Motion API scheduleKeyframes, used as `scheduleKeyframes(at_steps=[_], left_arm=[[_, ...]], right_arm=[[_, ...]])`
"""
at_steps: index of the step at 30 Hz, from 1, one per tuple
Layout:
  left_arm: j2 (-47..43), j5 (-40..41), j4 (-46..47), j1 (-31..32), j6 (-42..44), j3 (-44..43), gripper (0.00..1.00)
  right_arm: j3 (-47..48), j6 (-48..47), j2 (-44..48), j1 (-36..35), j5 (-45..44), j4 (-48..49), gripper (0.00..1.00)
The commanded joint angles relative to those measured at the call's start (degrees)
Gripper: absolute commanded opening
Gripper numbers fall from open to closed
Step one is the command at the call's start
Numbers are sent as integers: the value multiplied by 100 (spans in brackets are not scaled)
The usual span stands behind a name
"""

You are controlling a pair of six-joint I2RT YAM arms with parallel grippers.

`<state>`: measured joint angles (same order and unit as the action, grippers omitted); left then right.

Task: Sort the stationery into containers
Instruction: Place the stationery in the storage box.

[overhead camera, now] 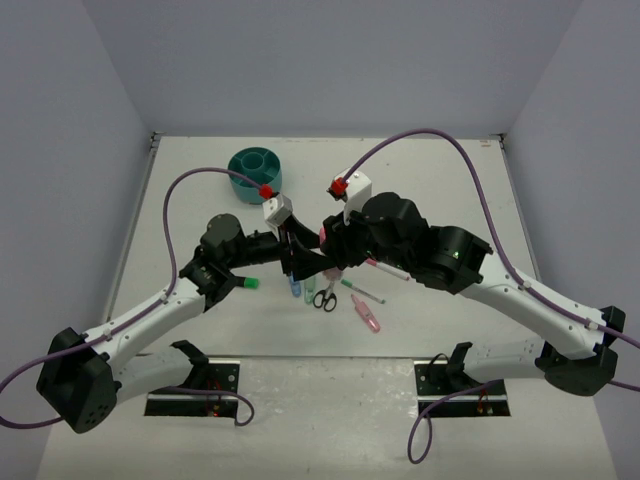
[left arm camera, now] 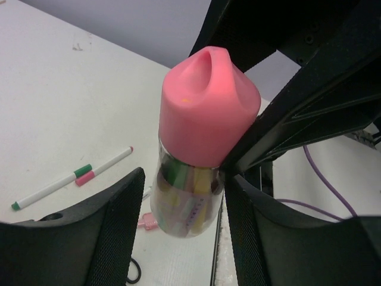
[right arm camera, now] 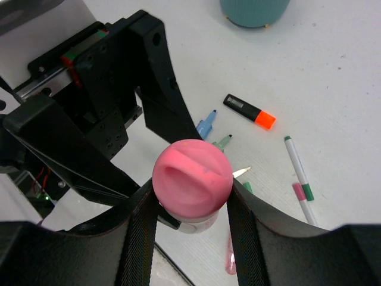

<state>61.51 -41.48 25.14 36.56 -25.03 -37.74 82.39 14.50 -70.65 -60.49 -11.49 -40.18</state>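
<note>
Pink tube (left arm camera: 208, 113) in air between 2 arms, right gripper (right arm camera: 191, 199) clenched on it. Left gripper (left arm camera: 184, 179) brackets tube, not clamped (gap at 1 pad). Close left squarely on body before right lets go.

1. The left arm (overhead camera: 170, 300) and right arm (overhead camera: 480, 275) meet over the middle of the table (overhead camera: 450, 190); the pink tube (left arm camera: 205, 119) fills the gap between them.
2. Scissors (overhead camera: 325, 298) and a pink marker (overhead camera: 366, 313) lie on the table just below them.
3. Open table lies right of the teal organiser (overhead camera: 254, 172).

Table (overhead camera: 290, 335), white: teal organiser (overhead camera: 255, 172) at far side. Well nearer than it lie scissors (overhead camera: 324, 298), white pen (overhead camera: 362, 291) and pink marker (overhead camera: 366, 314).
</note>
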Motion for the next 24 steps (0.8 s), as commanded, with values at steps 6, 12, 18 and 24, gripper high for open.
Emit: scheduleKeyframes(at_steps=[6,12,18,24], left_arm=[[23,-221,764,27,-333,-39,52],[45,-273,957,36,-415,32,53],[45,-221,966,36,-418,50,52],[33,-139,1022,36,-426,72,3]], right_arm=[[343,11,-152,-69,263,276,0],[359,55,-249,-95,404,336,0],[378,92,-294,-103,453,349,0],[292,215,-279,-103,539,469,0]])
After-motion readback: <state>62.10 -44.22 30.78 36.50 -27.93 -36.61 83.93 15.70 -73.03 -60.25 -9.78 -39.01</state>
